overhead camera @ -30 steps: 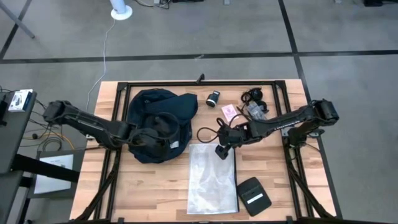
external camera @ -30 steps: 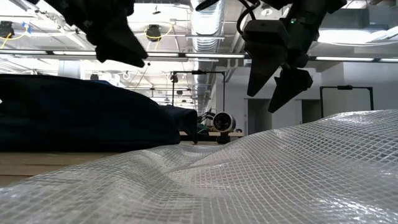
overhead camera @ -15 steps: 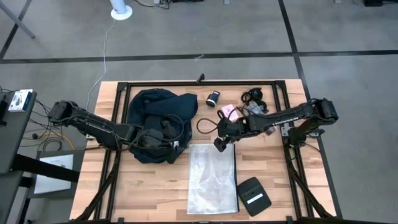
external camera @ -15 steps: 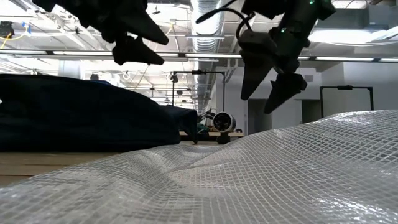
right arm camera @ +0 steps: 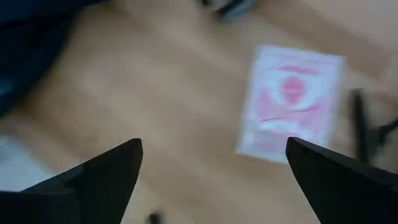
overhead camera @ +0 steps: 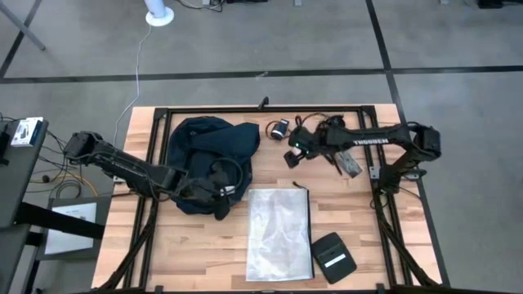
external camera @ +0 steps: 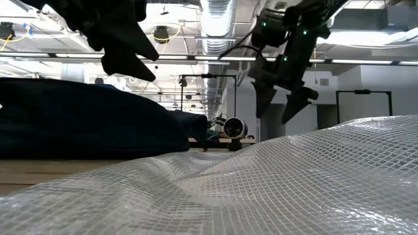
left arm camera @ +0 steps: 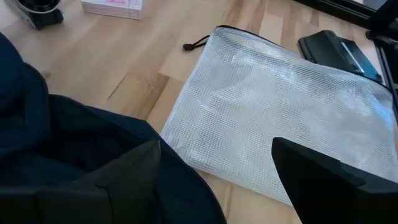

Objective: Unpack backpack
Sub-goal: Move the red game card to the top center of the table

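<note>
Sprawling across the wooden table's point(overhead camera: 204, 237) ten o'clock quarter lies the large, soft, dark navy fabric backpack point(overhead camera: 208, 151). At its five o'clock edge hovers the left gripper point(overhead camera: 219, 196), fingers spread and empty — just beside the clear, gridded plastic pouch point(overhead camera: 279, 233). Toward one o'clock the right gripper point(overhead camera: 292, 155) hangs above a small pink-and-white packet point(right arm camera: 292, 102), fingers parted, holding nothing.

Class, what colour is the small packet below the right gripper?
The packet is pink and white, clearest in the right wrist view, under the right gripper.
</note>
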